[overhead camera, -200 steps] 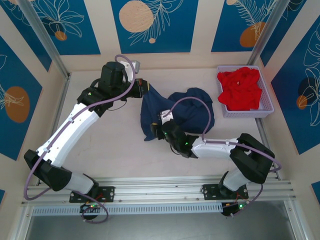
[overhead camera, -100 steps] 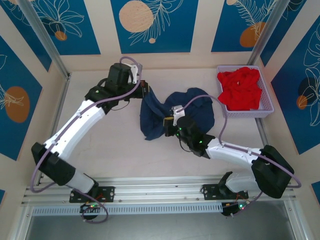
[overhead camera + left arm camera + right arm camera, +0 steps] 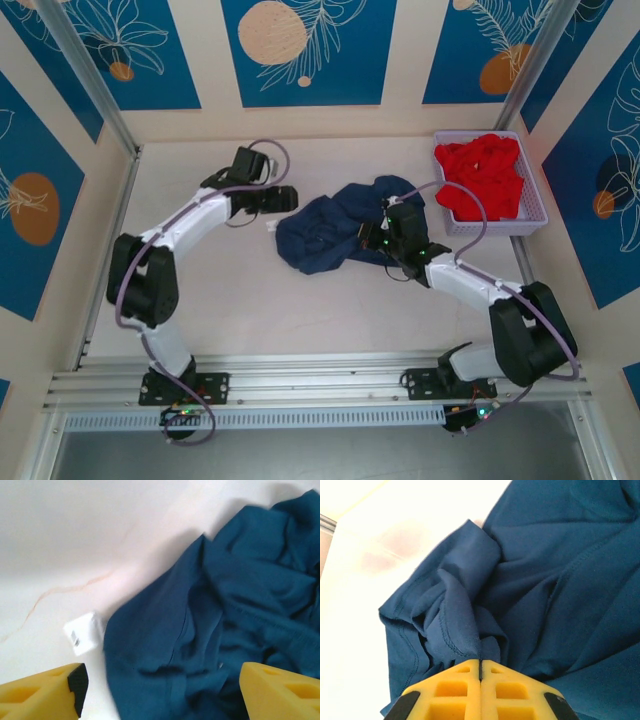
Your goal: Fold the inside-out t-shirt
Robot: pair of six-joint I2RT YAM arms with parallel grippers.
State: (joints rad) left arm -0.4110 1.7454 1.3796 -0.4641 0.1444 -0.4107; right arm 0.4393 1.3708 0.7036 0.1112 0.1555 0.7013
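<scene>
This is looking like a robot test lab, not a home. A white-and-black left robot arm [image 3: 195, 215] and a white-and-black right robot arm [image 3: 465, 280] are sitting bolted to a long silver metal rail [image 3: 320, 380] at the edge of a pale flat table [image 3: 230, 300], with thin purple cables [image 3: 286, 155] looping over them. Silver metal posts [image 3: 87, 75] and cream walls with big blue leaf-picture panels [image 3: 310, 50] are closing the table in like a box. A crumpled dark blue cloth t-shirt [image 3: 320, 235] is lying between the arms, and a pale purple plastic basket [image 3: 490, 231] is holding a bright red cloth [image 3: 480, 180].
</scene>
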